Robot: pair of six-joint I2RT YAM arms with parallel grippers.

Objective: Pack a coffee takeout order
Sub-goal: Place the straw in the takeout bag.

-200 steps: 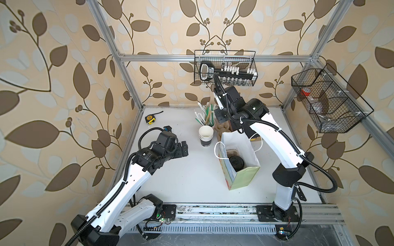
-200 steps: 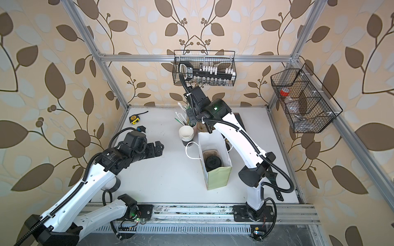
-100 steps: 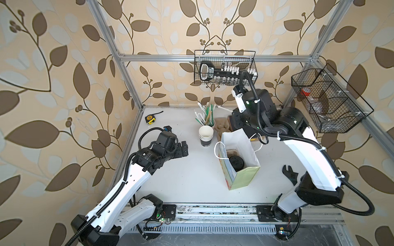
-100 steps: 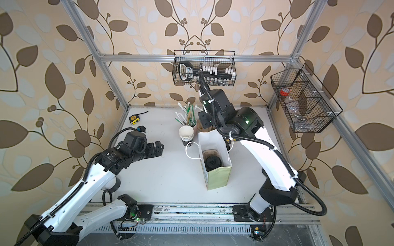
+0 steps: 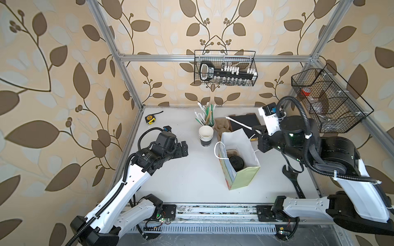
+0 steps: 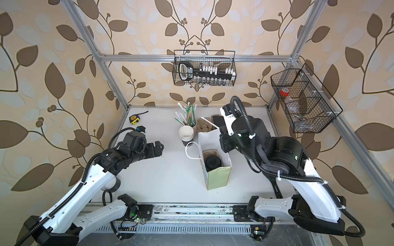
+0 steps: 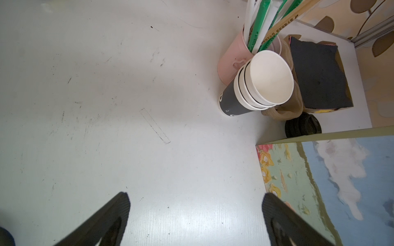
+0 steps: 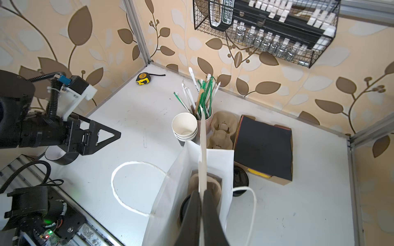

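An open paper bag (image 5: 245, 180) (image 6: 217, 179) stands mid-table. Inside it a black-lidded cup (image 5: 237, 162) (image 6: 212, 161) sits in a tan carrier (image 5: 231, 152). My right gripper (image 5: 255, 130) (image 8: 202, 192) hangs over the bag's far rim, shut on a white wrapped straw (image 5: 239, 123) (image 8: 202, 149) that points toward the back wall. A pile of dark sheets (image 5: 245, 123) (image 8: 264, 147) lies in a shallow box behind the bag. Left of the bag, my left gripper (image 5: 183, 149) (image 7: 196, 204) hovers open above bare table with nothing between its fingers.
A stack of empty cups (image 5: 206, 135), a pink holder of straws (image 7: 230, 64), spare carriers (image 8: 222, 130) and black lids (image 8: 241, 181) crowd behind the bag. A tape measure (image 5: 149, 119) lies back left, a black wrench (image 5: 291, 174) right. Two wire baskets (image 5: 226, 68) hang on the walls.
My right arm has swung toward the front and to the right from the straw holder, carrying the white straw to the bag's far rim. The left arm has not moved.
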